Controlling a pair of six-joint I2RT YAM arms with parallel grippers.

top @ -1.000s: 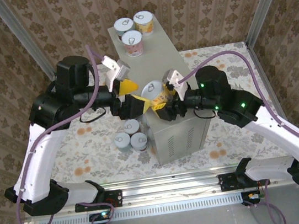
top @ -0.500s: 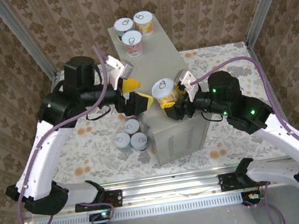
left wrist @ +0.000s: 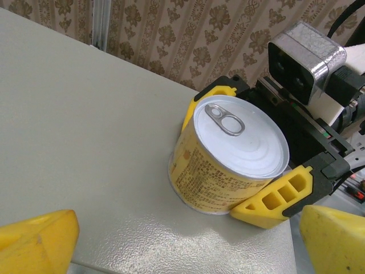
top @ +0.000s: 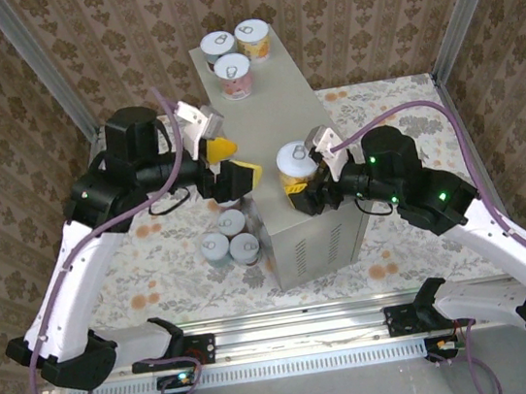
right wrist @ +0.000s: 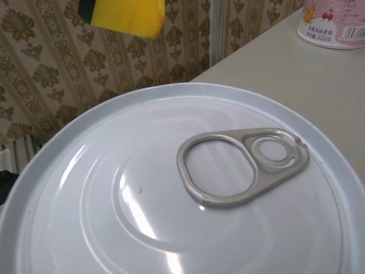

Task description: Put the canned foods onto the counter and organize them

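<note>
Right gripper point(top: 300, 178) is clamped on a yellow-label can point(top: 293, 161), its yellow fingers point(left wrist: 272, 198) pressed against opposite sides of the label. The can sits slightly tilted, with its base at the top of the counter point(top: 267, 123) near the near end; can't tell if it is fully seated. Its pull-tab lid point(right wrist: 188, 188) faces up, with the ring tab point(right wrist: 242, 165) flat. Left gripper point(top: 230, 164) hangs by the counter's left edge, just left of the held can, jaws spread wide and holding nothing. In the left wrist view its two yellow fingertips point(left wrist: 37, 240) frame the counter surface. Three cans stand upright in a cluster at the counter's far end: blue-lidded one point(top: 217, 45), orange-label one point(top: 252, 36) and pink-label one point(top: 234, 74). Four more cans point(top: 231, 239) sit bunched together on the floral cloth point(top: 156, 271), just beside the counter's left wall.
</note>
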